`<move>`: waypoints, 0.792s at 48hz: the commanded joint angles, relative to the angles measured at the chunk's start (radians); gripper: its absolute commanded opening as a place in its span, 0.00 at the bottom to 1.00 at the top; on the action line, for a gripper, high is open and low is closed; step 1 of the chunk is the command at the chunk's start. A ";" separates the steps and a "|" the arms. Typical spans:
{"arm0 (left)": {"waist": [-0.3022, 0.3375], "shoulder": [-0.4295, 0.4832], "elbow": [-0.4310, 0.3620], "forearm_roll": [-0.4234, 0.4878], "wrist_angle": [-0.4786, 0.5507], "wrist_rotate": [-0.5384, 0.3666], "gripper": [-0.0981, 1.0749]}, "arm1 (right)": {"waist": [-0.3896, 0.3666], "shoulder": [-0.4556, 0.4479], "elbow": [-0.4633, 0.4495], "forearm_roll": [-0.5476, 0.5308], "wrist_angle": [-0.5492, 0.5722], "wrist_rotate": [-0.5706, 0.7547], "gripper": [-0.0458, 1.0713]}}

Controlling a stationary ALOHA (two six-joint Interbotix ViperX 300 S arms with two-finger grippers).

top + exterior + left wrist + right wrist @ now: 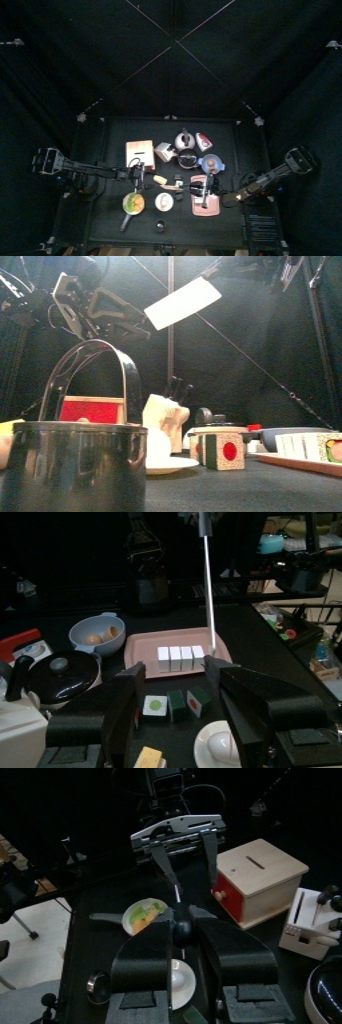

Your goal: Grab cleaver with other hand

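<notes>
Steel pot (74,471): foreground of worktop (267,491), not involved. Cleaver (183,303): held aloft, well above the worktop's middle, and pinched at the handle by the right hand (183,933). Long axis is slanted: handle end raised toward the right arm, blade end lowered toward the left arm. Left hand (185,677): 2 jaws spread wide, nothing held, aimed at the blade, which is seen edge-on ahead. Receiving hand is judged to be the left.
</notes>
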 commanded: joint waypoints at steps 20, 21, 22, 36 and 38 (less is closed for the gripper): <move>-0.032 0.060 -0.087 -0.008 -0.107 -0.006 0.83 | 0.002 -0.052 0.017 -0.008 0.017 -0.002 0.38; -0.032 0.066 -0.087 -0.012 -0.120 -0.006 0.83 | 0.002 -0.052 0.017 -0.008 0.017 -0.002 0.38; -0.034 0.069 -0.089 -0.014 -0.127 -0.006 0.83 | 0.002 -0.052 0.017 -0.006 0.017 -0.002 0.38; -0.046 0.095 -0.106 -0.077 -0.152 -0.040 0.82 | -0.002 -0.072 0.018 -0.009 0.017 -0.006 0.38; -0.044 0.095 -0.106 -0.077 -0.152 -0.043 0.82 | -0.002 -0.077 0.021 -0.014 0.017 -0.005 0.38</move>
